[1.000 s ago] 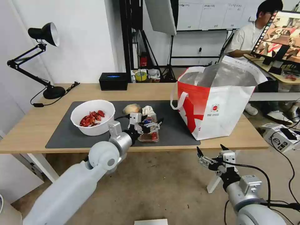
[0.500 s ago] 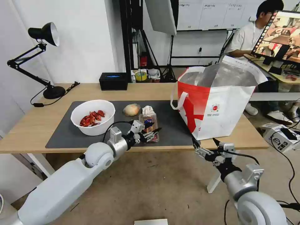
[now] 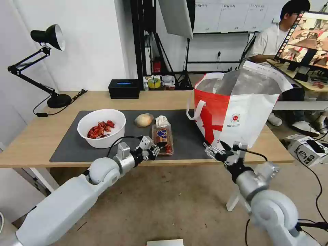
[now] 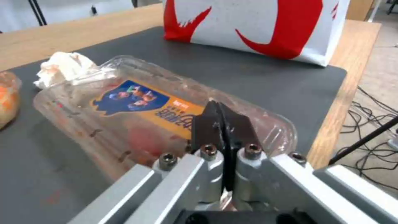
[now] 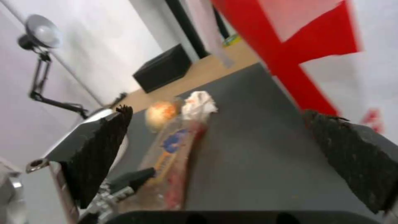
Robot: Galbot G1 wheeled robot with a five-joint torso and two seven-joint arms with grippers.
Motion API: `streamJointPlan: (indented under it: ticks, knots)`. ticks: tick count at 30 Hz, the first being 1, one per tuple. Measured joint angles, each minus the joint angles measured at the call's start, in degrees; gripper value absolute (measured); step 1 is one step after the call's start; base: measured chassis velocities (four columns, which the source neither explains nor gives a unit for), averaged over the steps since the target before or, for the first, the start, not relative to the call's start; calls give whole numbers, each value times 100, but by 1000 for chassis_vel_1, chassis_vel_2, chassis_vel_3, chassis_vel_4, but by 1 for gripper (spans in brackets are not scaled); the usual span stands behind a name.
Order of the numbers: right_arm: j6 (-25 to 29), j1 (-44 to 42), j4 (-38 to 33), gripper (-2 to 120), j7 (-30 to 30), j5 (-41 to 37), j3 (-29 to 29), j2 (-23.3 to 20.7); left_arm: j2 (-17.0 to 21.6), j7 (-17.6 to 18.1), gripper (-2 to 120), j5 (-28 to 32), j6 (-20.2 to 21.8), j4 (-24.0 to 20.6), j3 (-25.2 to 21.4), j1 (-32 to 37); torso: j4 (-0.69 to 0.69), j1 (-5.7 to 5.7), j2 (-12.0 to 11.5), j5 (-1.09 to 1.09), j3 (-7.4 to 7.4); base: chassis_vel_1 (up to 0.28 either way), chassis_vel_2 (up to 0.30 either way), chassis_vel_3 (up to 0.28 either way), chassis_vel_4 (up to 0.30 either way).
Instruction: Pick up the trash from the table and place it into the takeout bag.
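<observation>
A black swing-arm desk lamp (image 3: 41,65) stands against a plain white wall (image 3: 92,41) above a bare concrete floor (image 3: 177,208), with black light stands (image 3: 160,44), a whiteboard (image 3: 232,17) and a neighbouring monitor (image 3: 305,39) behind.

It was a robotics lab or office studio. A wooden table (image 3: 44,133) stood on a bare concrete floor (image 3: 177,205), with a black desk lamp (image 3: 44,37) on its corner. Behind it were light stands (image 3: 164,51) and a softbox (image 3: 176,15), whiteboards (image 3: 235,15) on the wall, loose cables (image 3: 314,164), and a person seated at a monitor (image 3: 305,32).
</observation>
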State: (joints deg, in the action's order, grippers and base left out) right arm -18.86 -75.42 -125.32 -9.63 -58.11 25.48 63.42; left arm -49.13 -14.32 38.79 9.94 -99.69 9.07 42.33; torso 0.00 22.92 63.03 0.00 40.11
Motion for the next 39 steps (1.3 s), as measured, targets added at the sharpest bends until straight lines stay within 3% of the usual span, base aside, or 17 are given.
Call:
streamJointPlan:
  ticks: [7, 14, 25, 29, 39]
  knots:
    - [-290, 1252, 805, 100, -575, -1486, -785, -33, 29, 4, 0, 22, -56, -5, -98, 163, 0, 0, 0, 0, 0, 0, 0, 0, 0]
    - [-677, 2135, 1303, 100, -1185, -2384, -1152, 114, 66, 4, 0, 37, -95, -30, -138, 205, 1, 1, -1, 0, 0, 0, 0, 0, 0]
    - [-1317, 2933, 1847, 100, -2173, -3110, -1601, 337, 76, 25, 0, 72, -100, -14, -141, 186, 1, 1, -1, 0, 1, 0, 0, 0, 0]
    - [-1787, 3631, 2326, 100, -2719, -3714, -1983, 436, 79, 37, 0, 37, -104, -138, -142, 206, 0, 1, -1, 0, 0, 0, 0, 0, 0]
    - [-2013, 3921, 2680, 100, -3103, -3709, -2263, 755, 49, 86, 0, 41, -122, -143, -138, 231, 0, 1, 0, 0, 0, 0, 0, 0, 0]
